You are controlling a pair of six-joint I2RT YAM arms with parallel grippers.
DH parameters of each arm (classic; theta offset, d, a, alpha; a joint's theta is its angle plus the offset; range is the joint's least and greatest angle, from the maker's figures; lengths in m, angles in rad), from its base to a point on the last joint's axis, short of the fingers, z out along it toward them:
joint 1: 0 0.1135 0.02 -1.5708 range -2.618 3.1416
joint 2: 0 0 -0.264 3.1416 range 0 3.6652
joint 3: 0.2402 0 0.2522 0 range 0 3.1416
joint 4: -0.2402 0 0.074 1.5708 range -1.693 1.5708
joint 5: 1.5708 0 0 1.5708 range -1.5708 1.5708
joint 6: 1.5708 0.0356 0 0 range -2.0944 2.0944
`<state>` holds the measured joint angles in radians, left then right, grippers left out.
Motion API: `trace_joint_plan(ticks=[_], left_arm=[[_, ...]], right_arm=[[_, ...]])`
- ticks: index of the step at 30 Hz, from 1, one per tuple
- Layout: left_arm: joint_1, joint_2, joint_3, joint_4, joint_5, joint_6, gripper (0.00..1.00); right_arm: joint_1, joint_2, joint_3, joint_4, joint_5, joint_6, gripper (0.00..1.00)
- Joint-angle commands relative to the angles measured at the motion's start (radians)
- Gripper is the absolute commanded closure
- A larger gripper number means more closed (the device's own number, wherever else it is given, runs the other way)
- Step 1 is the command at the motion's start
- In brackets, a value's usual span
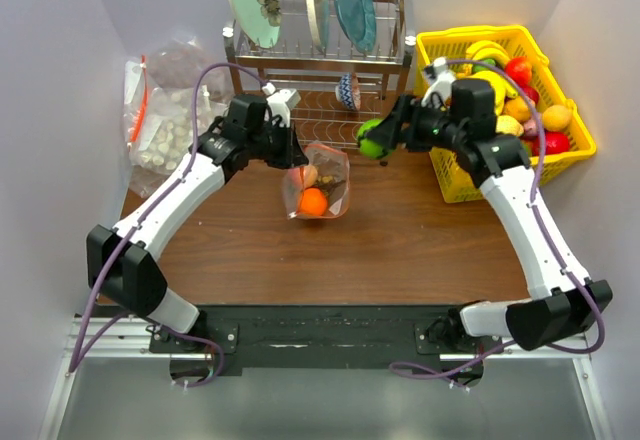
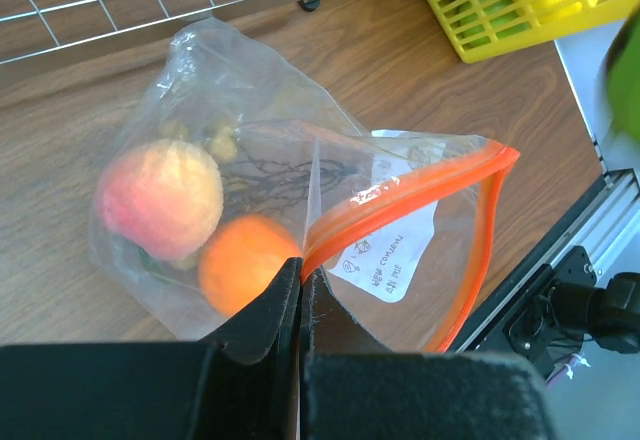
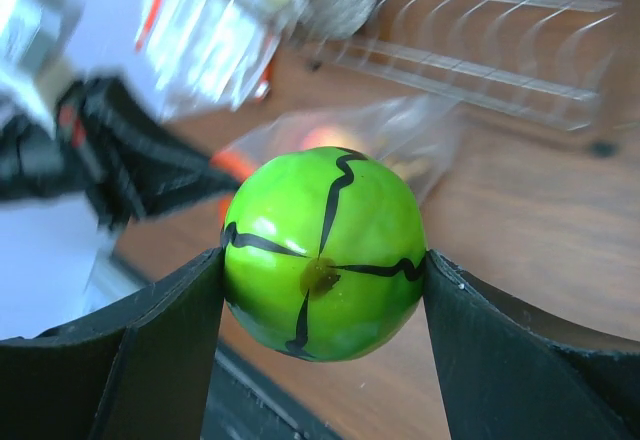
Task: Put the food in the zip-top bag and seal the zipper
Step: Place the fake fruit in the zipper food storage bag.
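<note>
dish rack [image 1: 300, 63]: three plates [image 1: 352, 2] upright | yellow basket [image 1: 455, 185]: toy fruit [image 1: 520, 70], right | bags of white lumps [image 1: 165, 135]: left

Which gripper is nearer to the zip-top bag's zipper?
Left. The left gripper is shut on the zipper of the zip-top bag; the right gripper holds the green toy fruit off to one side, clear of it.

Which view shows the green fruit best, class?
Right wrist view: the green fruit fills the frame, gripped by the right tool. The top view shows it small, near the zip-top bag; the left wrist view catches only a blurred green edge.
</note>
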<state>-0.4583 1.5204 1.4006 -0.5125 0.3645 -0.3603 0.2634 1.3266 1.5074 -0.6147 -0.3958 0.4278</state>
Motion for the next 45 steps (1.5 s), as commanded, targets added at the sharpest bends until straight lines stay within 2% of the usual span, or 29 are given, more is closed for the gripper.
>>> trace_joint_plan(ticks=[1,7,13,24,27,28,29,32,33,39,45], left_arm=[[-0.006,0.011,0.066,-0.021,-0.032,-0.022,1.0],[-0.02,0.034,0.109,-0.06,-0.032,-0.034,1.0],[-0.026,0.049,0.15,-0.09,-0.026,-0.046,1.0],[-0.028,0.055,0.207,-0.11,0.057,-0.074,1.0],[-0.028,0.057,0.21,-0.107,0.082,-0.08,1.0],[-0.028,0.058,0.212,-0.104,0.1,-0.083,1.0],[-0.026,0.06,0.212,-0.101,0.109,-0.085,1.0],[-0.025,0.066,0.206,-0.086,0.151,-0.094,1.0],[-0.023,0.066,0.204,-0.084,0.159,-0.097,1.0],[-0.011,0.066,0.199,-0.075,0.169,-0.1,1.0],[0.004,0.067,0.19,-0.067,0.169,-0.094,1.0]], right_arm=[[0.114,-0.043,-0.084,0.179,-0.077,0.037,0.54],[0.247,-0.021,-0.173,0.288,-0.064,0.029,0.54],[0.319,0.029,-0.173,0.291,0.0,-0.012,0.54],[0.335,0.094,-0.191,0.302,0.317,-0.04,0.53],[0.335,0.102,-0.191,0.331,0.357,-0.037,0.44],[0.335,0.114,-0.185,0.343,0.356,-0.034,0.36],[0.335,0.12,-0.182,0.343,0.354,-0.031,0.2],[0.338,0.132,-0.168,0.342,0.35,-0.026,0.07],[0.339,0.129,-0.167,0.34,0.35,-0.024,0.05],[0.341,0.08,-0.161,0.29,0.347,-0.032,0.06],[0.341,-0.006,-0.141,0.107,0.428,-0.054,0.18]])
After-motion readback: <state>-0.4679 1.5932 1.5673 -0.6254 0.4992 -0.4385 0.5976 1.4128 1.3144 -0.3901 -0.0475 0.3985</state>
